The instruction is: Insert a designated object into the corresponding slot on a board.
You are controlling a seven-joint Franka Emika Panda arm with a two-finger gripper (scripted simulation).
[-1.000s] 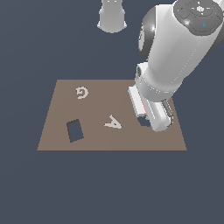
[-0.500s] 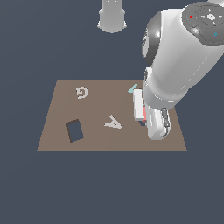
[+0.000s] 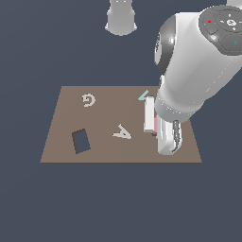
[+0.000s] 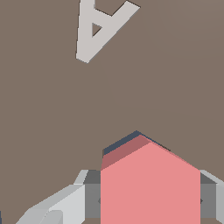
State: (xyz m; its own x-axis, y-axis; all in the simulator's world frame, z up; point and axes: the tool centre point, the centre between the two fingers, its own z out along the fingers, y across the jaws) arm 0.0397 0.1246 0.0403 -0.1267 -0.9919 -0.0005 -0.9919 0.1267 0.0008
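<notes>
Wrist view: the board (image 4: 52, 113) fills the frame; the tool (image 4: 150, 200) pinches the red block (image 4: 150, 183) directly over the dark slot (image 4: 120, 143), only its edge showing, with the A piece (image 4: 98, 28) well apart

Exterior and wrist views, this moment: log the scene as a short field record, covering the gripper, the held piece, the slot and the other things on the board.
gripper: shut on the red hexagonal block, low over the board
red hexagonal block: between the fingers, over a dark edge of the slot
slot: mostly hidden under the block, only a dark sliver shows
board: flat, brown
rectangular cutout: dark, tilted, unfilled
A-shaped piece: whitish, lying on the board
G-shaped piece: whitish
teal piece: partly hidden by the arm
</notes>
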